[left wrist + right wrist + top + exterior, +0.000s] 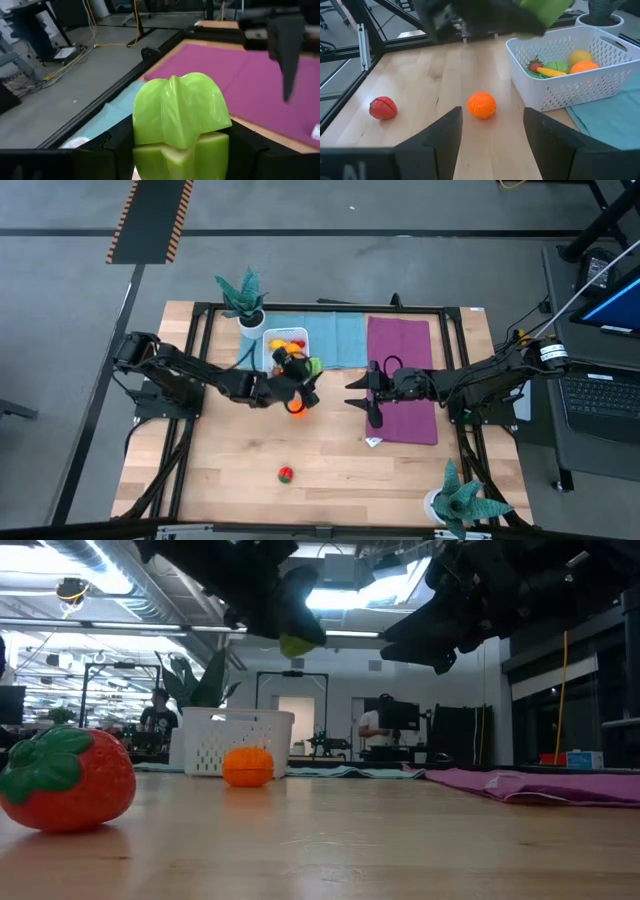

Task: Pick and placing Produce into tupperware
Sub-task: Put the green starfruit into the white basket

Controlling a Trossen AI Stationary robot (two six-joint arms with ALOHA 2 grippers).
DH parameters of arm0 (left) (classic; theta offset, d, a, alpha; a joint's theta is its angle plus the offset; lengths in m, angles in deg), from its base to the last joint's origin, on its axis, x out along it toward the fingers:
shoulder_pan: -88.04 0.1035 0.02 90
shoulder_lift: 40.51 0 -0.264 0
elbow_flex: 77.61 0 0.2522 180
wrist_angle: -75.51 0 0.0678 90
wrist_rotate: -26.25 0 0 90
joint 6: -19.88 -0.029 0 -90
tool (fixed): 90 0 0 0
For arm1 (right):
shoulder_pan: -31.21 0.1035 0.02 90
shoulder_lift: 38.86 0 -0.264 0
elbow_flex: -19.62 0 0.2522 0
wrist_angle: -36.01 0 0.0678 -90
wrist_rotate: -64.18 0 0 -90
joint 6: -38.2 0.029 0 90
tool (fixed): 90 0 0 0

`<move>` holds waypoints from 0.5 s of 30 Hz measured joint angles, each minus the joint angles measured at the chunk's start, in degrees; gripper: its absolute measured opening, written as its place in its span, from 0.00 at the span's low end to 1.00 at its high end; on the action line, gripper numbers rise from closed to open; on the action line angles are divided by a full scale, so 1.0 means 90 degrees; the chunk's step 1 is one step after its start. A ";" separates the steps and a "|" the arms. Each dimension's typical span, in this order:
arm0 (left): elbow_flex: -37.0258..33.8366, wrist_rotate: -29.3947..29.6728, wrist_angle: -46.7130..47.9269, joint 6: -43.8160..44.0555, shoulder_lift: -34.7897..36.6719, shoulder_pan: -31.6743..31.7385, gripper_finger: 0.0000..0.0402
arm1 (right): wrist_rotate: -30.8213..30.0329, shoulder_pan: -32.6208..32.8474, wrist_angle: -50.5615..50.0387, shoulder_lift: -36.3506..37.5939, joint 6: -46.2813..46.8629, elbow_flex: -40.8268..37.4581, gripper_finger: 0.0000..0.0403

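Green toy piece (179, 120) pinched in left gripper (300, 370), lifted off the table just beside the white tupperware (268, 338); carry step under way, release next, calling for a short shift over the basket rim before spreading the fingers. Nearest in low view, red strawberry (66, 778) loose on wood; farther, orange piece (247, 766) touching or just before the tupperware wall. Right gripper (368, 393) hovering with fingers spread over purple cloth (402, 380), waiting.
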 joint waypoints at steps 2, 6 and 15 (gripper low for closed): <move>0.0000 -0.0148 -0.0155 -0.0156 0.0044 0.0189 0.52 | 0.0000 -0.0001 -0.0004 0.0000 0.0004 0.0000 0.53; 0.0000 -0.0199 -0.0154 -0.0298 0.0044 0.0573 0.52 | 0.0000 0.0000 -0.0007 0.0000 0.0010 0.0000 0.53; -0.0002 -0.1501 -0.0776 -0.0676 0.0039 0.1563 0.52 | 0.0002 0.0001 -0.0007 -0.0005 -0.0003 0.0000 0.53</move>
